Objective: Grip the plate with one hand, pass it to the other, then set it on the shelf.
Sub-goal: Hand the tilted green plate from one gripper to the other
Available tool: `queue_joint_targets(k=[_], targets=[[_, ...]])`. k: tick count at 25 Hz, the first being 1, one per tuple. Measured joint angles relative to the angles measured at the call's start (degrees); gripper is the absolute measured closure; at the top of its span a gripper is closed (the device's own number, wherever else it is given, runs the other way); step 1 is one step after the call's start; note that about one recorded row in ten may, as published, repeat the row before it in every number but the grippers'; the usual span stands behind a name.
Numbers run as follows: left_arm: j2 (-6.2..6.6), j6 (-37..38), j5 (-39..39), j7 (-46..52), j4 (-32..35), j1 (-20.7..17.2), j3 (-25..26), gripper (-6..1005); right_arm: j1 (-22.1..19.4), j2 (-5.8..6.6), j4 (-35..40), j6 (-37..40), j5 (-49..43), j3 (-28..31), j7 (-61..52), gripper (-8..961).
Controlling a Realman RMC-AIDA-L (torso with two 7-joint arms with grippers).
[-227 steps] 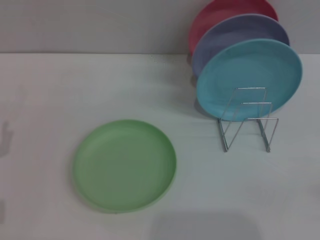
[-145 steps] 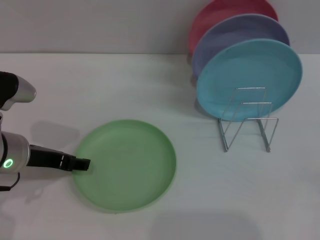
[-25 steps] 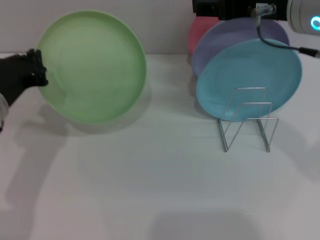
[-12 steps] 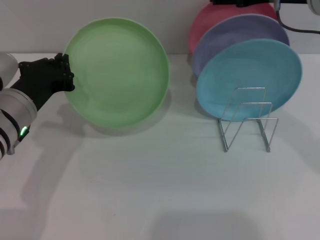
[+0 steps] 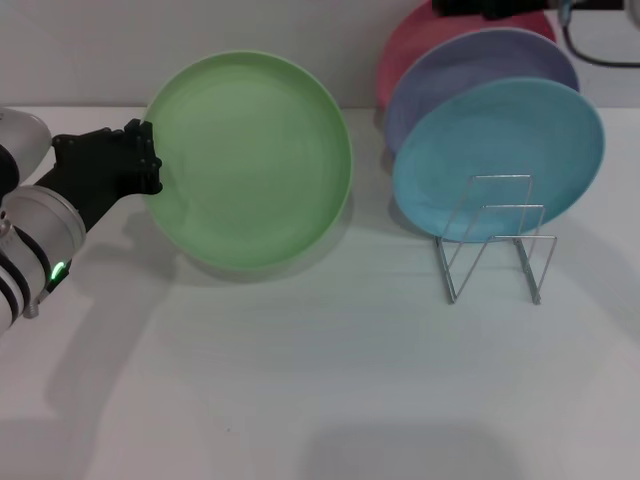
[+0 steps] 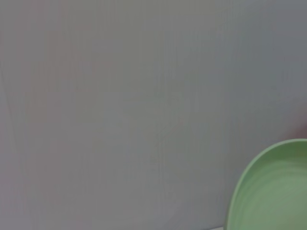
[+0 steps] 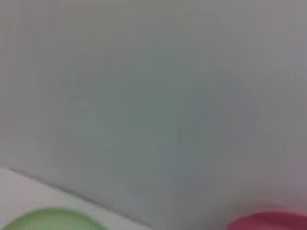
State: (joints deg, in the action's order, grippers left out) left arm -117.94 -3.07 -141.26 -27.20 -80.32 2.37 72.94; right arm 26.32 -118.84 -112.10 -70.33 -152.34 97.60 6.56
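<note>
Since half a sec ago, left end effector (image 5: pixel 148 160) clamping plate (image 5: pixel 250 160) rim drifted it rightward off desk (image 5: pixel 320 380); handover nearing, right end effector (image 5: pixel 480 8) state can't tell

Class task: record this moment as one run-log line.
left gripper: shut on plate, lifted, tilted | right gripper: above shelf | handover: pending

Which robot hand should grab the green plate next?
Probably the right tool. The left tool already grips the round light green plastic plate by its edge, and the right one waits nearer the silver wire rack.
</note>
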Motion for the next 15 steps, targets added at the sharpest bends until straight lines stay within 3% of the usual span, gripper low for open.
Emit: queue_joint_targets(k=[9,15], targets=[[-0.01,-0.1,0.0,0.1,-0.4,0.2,-0.5,934,0.8,-0.21,7.2,3.4,-0.1,-3.3,0.3,134],[-0.01,-0.1,0.0,0.0,-1.0,0.0,-0.8,930,4.4,-0.18,13.4,5.8,-0.1,-6.6,0.4,134]])
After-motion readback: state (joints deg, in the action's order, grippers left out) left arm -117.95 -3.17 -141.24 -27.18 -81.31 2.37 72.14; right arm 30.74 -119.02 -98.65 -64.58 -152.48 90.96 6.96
